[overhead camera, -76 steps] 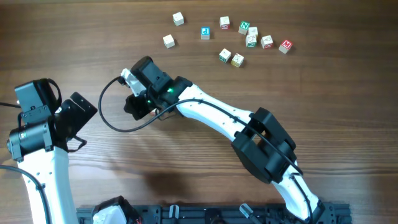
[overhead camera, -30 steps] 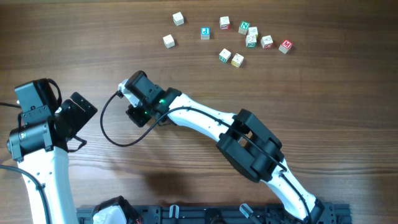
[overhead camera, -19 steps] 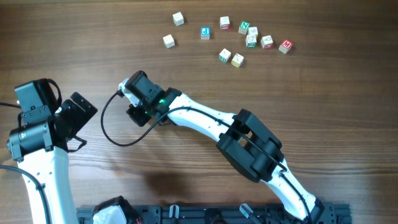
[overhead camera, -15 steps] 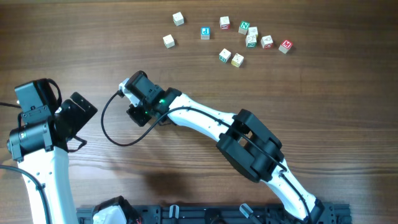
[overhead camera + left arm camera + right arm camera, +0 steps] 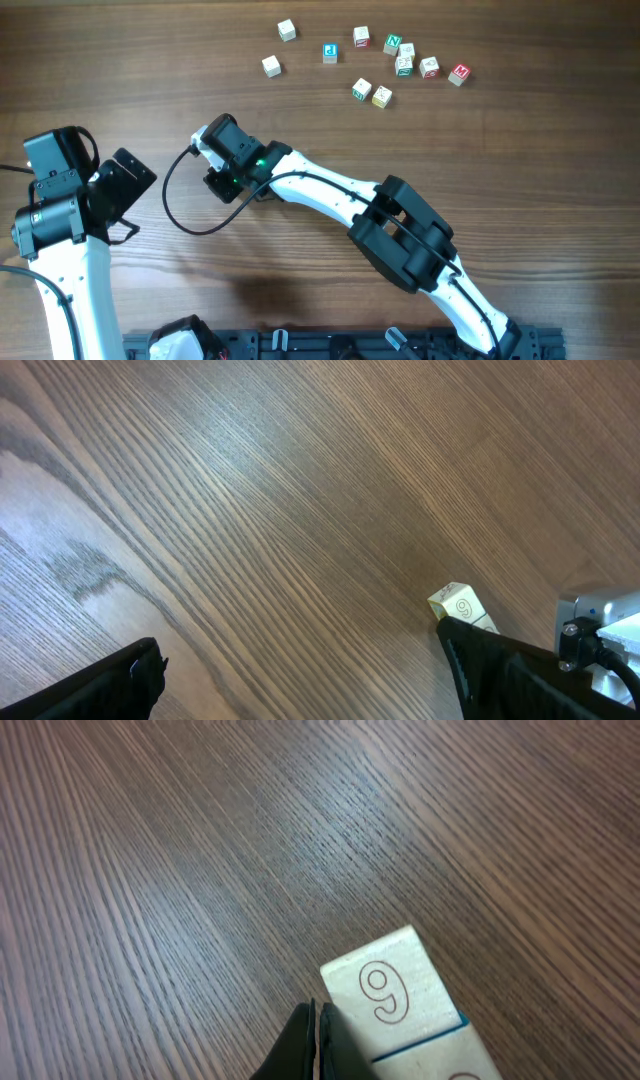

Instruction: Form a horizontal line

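Observation:
The row of cream cubes shows in the right wrist view: a cube marked 9 (image 5: 392, 990) lies flat, with a second cube (image 5: 445, 1055) touching its near edge. My right gripper (image 5: 315, 1025) is shut, its tips pressed against the left side of the 9 cube. In the overhead view the right gripper (image 5: 222, 180) covers the row. The left wrist view shows the 9 cube (image 5: 458, 605) beside the right arm's wrist. My left gripper (image 5: 298, 665) is open and empty, left of the row; in the overhead view it (image 5: 130, 178) sits at the table's left.
Several loose letter cubes lie scattered at the back, from a plain one (image 5: 286, 30) to a red-lettered one (image 5: 458, 73), with a pair (image 5: 371, 93) nearer. The right arm (image 5: 400, 230) crosses the table's middle diagonally. A black rail (image 5: 350, 345) runs along the front edge.
My right gripper moved down between 2.5 s and 1 s ago. Since then nothing has moved. The left arm is still.

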Action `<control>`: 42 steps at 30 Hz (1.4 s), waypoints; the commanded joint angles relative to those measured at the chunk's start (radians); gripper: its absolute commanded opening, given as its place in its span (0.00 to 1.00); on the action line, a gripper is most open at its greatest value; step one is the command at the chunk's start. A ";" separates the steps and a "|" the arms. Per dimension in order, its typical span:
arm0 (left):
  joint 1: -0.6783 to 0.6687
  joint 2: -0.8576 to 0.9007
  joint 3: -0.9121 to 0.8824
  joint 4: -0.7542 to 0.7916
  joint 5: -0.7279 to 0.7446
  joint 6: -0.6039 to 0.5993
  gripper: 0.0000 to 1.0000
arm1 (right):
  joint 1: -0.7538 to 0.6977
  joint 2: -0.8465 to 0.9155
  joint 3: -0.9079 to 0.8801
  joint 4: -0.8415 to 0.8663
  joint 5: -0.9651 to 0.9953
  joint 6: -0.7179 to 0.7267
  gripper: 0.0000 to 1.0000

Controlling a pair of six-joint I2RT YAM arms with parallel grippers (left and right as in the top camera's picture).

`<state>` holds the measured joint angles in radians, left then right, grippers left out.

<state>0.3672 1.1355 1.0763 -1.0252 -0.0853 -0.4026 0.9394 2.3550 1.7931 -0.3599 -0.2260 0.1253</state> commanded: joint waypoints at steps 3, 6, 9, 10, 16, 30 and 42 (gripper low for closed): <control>0.005 0.006 0.008 0.002 -0.014 -0.010 1.00 | 0.005 0.028 -0.002 0.010 0.021 -0.017 0.05; 0.005 0.006 0.008 0.002 -0.013 -0.009 1.00 | 0.004 0.028 -0.002 0.009 0.025 -0.017 0.05; 0.005 0.006 0.008 0.002 -0.014 -0.010 1.00 | 0.003 0.028 -0.002 0.020 0.024 -0.017 0.05; 0.005 0.006 0.008 0.002 -0.014 -0.010 1.00 | 0.003 0.028 -0.002 0.023 0.024 -0.017 0.04; 0.005 0.006 0.008 0.002 -0.014 -0.010 1.00 | 0.001 0.028 -0.002 0.023 0.032 -0.014 0.05; 0.005 0.006 0.008 0.002 -0.014 -0.010 1.00 | 0.000 0.019 0.019 -0.007 -0.027 -0.017 0.05; 0.005 0.006 0.008 0.002 -0.014 -0.010 1.00 | -0.062 -0.180 0.018 -0.259 0.139 0.269 0.05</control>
<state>0.3672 1.1355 1.0763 -1.0256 -0.0853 -0.4026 0.9142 2.1960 1.8000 -0.5755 -0.1753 0.2493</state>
